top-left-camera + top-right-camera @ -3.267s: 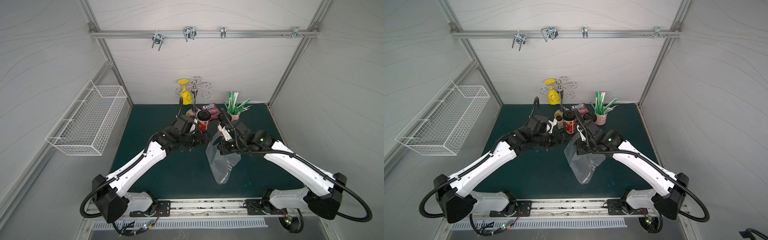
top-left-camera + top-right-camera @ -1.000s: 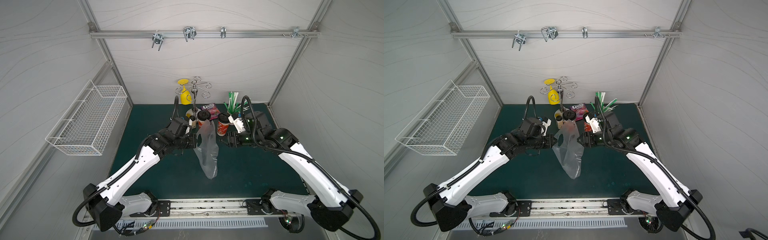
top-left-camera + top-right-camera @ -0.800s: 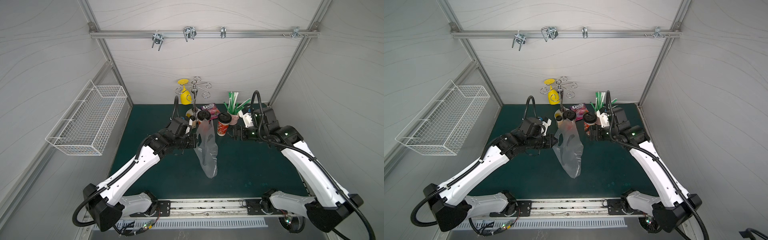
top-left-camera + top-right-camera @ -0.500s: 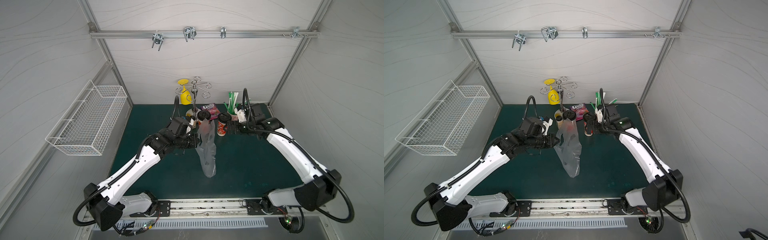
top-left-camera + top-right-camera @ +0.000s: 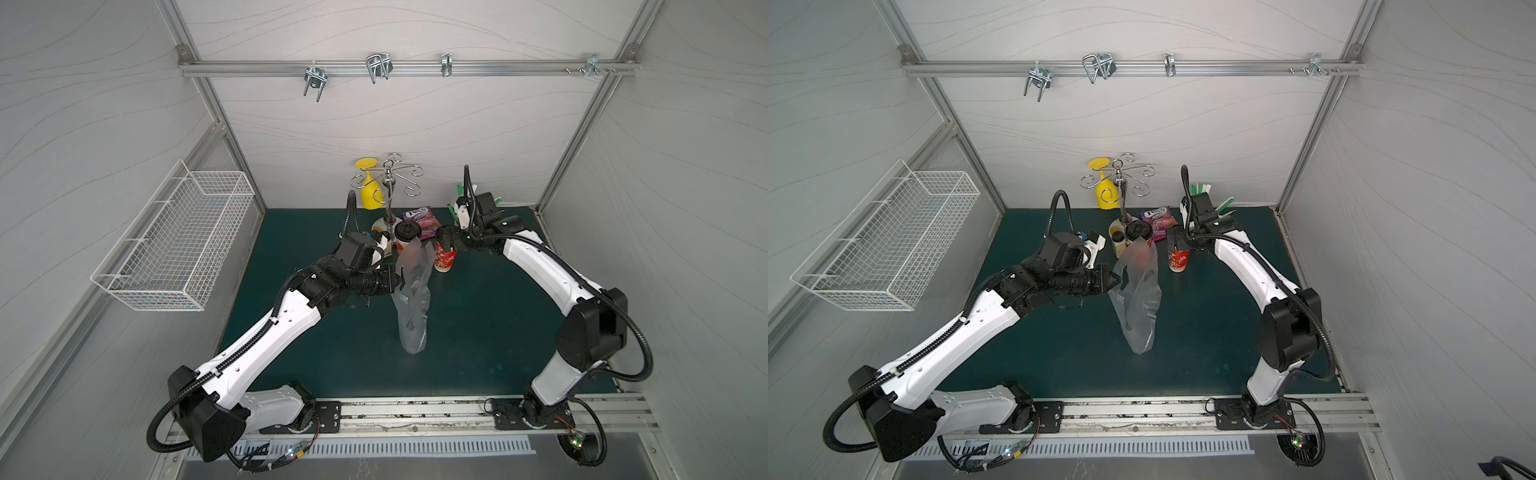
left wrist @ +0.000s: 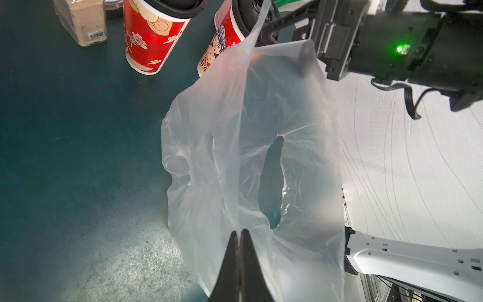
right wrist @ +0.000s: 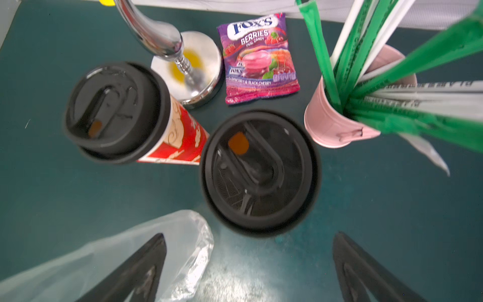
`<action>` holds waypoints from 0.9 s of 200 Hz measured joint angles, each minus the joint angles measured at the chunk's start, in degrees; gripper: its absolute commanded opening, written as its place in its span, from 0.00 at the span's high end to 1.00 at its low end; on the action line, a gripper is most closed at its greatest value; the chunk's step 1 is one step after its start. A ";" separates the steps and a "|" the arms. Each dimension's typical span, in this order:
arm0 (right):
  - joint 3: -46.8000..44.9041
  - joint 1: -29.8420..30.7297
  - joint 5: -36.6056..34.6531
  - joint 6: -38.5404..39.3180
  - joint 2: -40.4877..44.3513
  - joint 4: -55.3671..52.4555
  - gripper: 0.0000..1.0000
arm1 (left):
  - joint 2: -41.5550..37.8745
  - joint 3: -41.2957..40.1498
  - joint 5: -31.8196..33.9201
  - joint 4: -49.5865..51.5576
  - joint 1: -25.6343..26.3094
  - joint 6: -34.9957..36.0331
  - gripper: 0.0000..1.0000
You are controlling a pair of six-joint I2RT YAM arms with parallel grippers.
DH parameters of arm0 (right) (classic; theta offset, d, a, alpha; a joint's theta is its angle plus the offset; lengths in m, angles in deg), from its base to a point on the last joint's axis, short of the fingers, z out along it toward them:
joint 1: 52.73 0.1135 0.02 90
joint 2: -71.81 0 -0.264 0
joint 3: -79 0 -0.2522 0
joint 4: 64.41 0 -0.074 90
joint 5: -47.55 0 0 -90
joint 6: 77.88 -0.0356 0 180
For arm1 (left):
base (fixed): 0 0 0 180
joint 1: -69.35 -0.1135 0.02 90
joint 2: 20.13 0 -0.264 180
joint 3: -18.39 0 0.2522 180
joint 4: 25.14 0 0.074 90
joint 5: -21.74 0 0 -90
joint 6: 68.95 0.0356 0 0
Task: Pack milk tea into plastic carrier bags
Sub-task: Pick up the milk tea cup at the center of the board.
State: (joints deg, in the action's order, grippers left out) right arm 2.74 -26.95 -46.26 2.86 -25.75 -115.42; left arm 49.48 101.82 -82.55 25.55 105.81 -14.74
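Swinging away from clear plastic bag, right gripper now hangs over nearer milk tea cup, jaws wide, holding nothing. Left gripper alone pinches bag, which hangs limp. Nearer cup and second cup stand on table, outside bag. Looks like cup grab comes next.

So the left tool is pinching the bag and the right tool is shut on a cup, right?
No. The left tool does pinch the bag, but the right tool is wide open near the cup, not shut on it, as the right wrist view shows.
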 measured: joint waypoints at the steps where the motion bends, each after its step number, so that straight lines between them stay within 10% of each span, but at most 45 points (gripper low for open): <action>1: 0.02 0.00 -0.02 0.04 -0.04 0.02 0.01 | 0.00 0.00 -0.02 0.00 0.00 -0.02 1.00; 180: 7.63 0.00 -2.25 5.22 -8.81 -1.90 0.01 | 0.00 -0.72 -0.66 -0.63 -0.57 -0.50 1.00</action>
State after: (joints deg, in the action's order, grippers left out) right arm 10.37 -26.95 -48.51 8.08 -34.56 -117.33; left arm 49.48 101.10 -83.20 24.92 105.25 -15.24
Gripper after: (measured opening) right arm 0.991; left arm 0.048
